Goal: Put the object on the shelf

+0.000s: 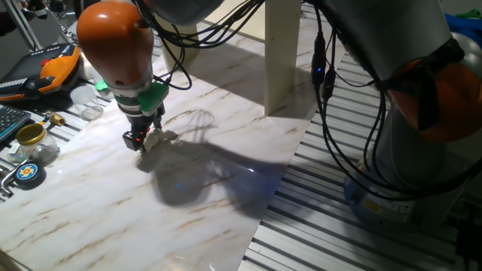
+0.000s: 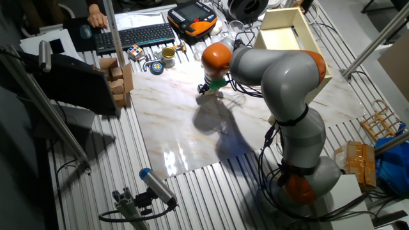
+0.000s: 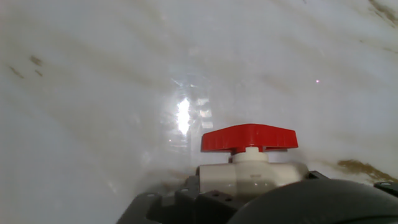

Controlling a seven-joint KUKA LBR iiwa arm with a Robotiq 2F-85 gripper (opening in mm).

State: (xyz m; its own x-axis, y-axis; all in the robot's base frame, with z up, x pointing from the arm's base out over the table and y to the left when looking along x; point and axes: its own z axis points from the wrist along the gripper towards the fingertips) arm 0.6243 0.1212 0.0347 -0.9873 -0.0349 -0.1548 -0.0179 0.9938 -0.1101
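Observation:
The object (image 3: 249,163), a small white plastic fitting with a red handle, sits close under the hand camera between dark gripper parts. In one fixed view my gripper (image 1: 141,140) is low over the marble tabletop, with the white object (image 1: 155,138) at its fingertips; the jaws are still wide open around it. In the other fixed view the gripper (image 2: 208,89) is near the table's far middle. The shelf (image 2: 308,46), pale beige wood, stands at the far right of the table; one broad panel leg (image 1: 282,53) shows behind and to the right of the gripper.
A brass-lidded jar (image 1: 32,136) and a round tape measure (image 1: 27,172) lie at the marble slab's left edge. An orange device (image 1: 57,65) and a keyboard (image 2: 134,34) sit beyond it. Black cables (image 1: 325,90) hang from the arm.

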